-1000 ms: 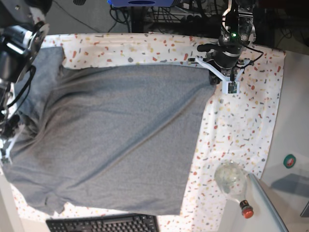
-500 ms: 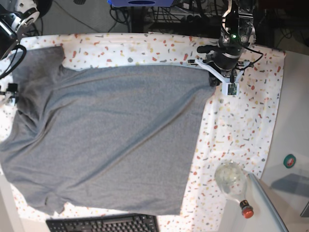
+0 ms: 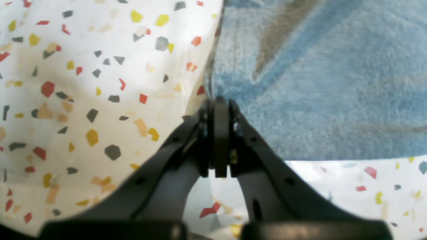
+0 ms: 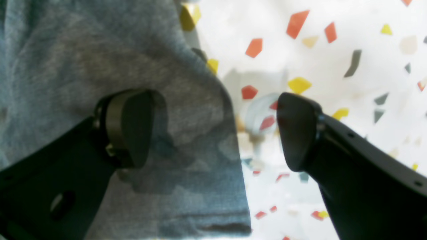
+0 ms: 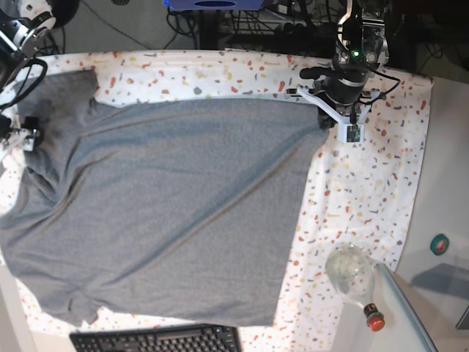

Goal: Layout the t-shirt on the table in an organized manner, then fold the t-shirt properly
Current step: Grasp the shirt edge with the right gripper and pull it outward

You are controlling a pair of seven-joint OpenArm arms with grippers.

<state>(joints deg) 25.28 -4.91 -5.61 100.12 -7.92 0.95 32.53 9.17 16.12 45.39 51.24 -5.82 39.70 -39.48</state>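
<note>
1. Comparing with a second ago, the right gripper [image 4: 213, 133] has let go: its jaws were together then and now stand wide apart, one pad over the cloth and one over bare table, neither gripping anything.
2. Since that earlier frame the right arm has also pulled back toward the far-left corner of the base view, and the bunched left edge of the t-shirt [image 5: 183, 213] now lies flatter.
3. The left gripper [image 3: 216, 100] has not moved; its jaws are pressed together at the far-right corner of the shirt, apparently pinching the hem, though the blur leaves that uncertain.
4. Counted: one t-shirt, one table [image 5: 366, 183], two grippers, one glass bottle [image 5: 355, 279] with a red cap, and one black keyboard [image 5: 154, 340] at the near edge.
5. The t-shirt is heather grey and spread wide across the speckled table, body mostly smooth with a few long diagonal creases.
6. One sleeve reaches the far-left corner, the other lies at the near left, and the straight hem runs down the right side.
</note>
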